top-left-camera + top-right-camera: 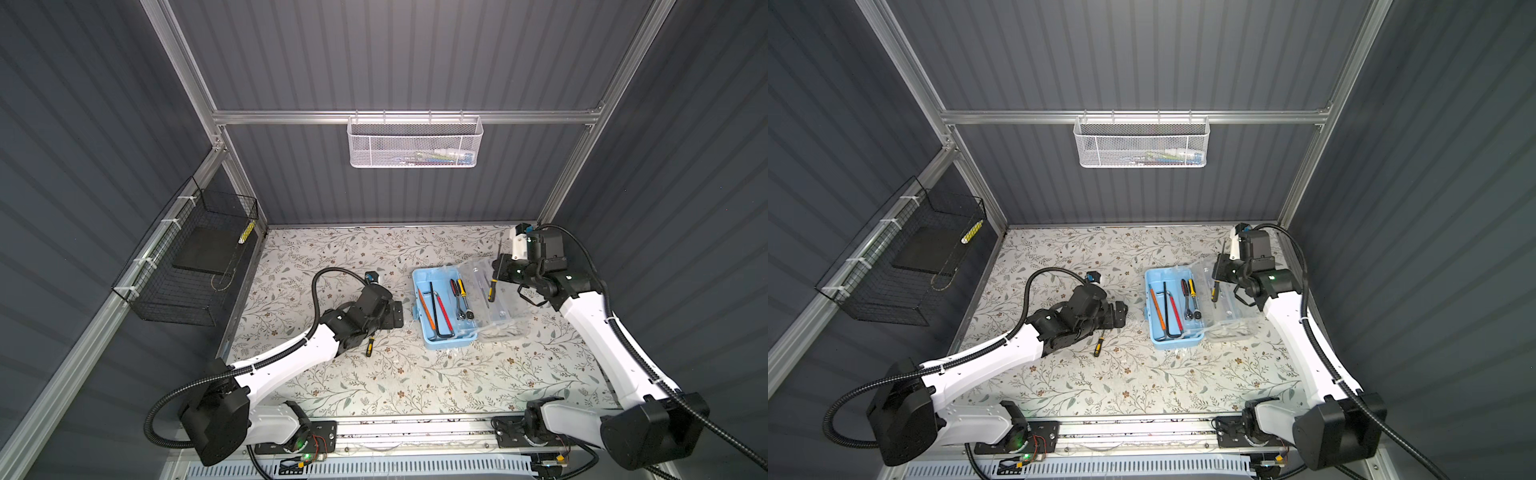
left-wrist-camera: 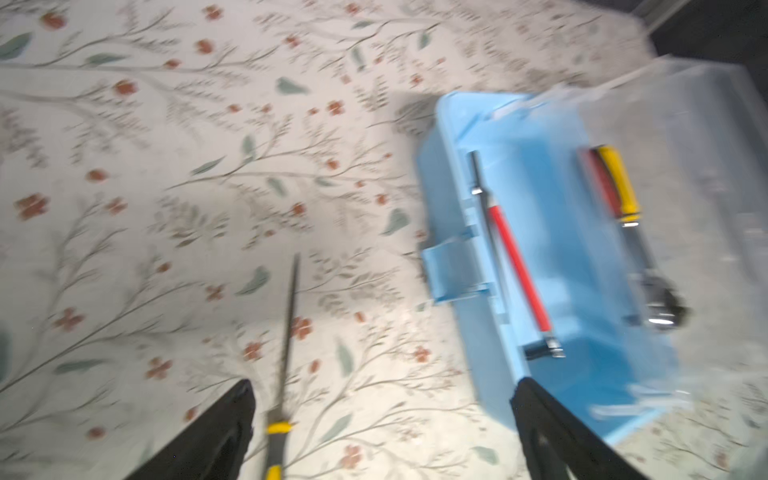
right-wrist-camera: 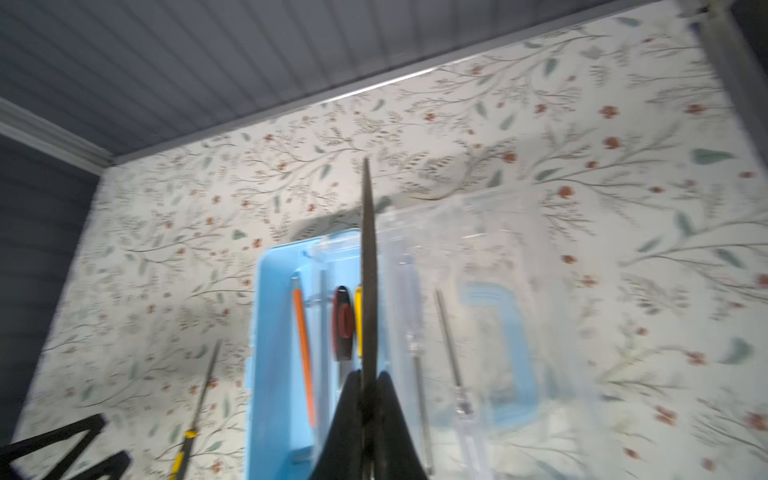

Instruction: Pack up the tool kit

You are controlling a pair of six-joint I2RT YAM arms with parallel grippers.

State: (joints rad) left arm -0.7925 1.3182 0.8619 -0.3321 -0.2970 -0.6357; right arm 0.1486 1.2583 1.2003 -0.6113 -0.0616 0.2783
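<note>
Light blue tool box [image 1: 417, 291] sits mid-table, its clear lid [image 1: 505, 316] lying open on its right, several tools inside. Your right gripper [image 3: 368, 378] pinches a thin metal tool [image 3: 368, 249] by the shaft above the lid (stiff, light, slick; it may pivot). Your left gripper [image 2: 384, 384] gapes empty over a small screwdriver [image 2: 284, 353]; take its handle. The table [image 1: 415, 382] is open around the box; mind the box wall.

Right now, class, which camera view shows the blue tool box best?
A top view: in both top views the box lies whole and sharp, lid open. Left wrist view: the box close but blurred. Right wrist view: the box blurred, partly behind the right gripper and its tool.
</note>
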